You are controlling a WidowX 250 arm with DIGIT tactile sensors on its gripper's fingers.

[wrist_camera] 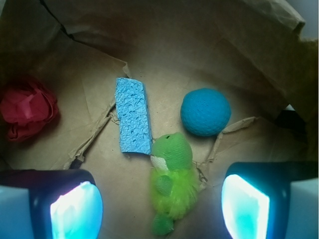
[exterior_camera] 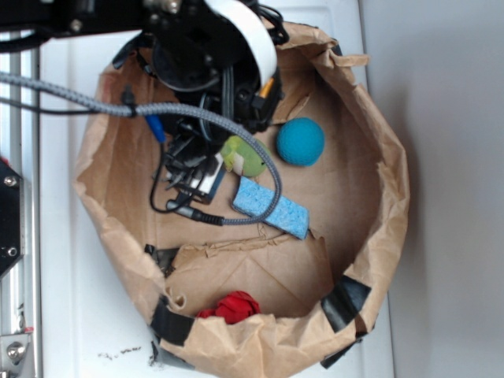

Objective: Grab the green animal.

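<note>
White tabletop under a brown paper bag, gripper poised wide open over the green animal.

Bag contents, left to right in the wrist frame: red crumpled cloth, blue sponge, green animal at lower centre between the fingers, teal ball. Likely risks: snagging the sponge touching its head, or pinching only fuzz.

Lab bench: aluminium rail, cabling

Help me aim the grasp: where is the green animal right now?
In the wrist view the green animal lies between the open fingers, just below the blue sponge and teal ball.
</note>
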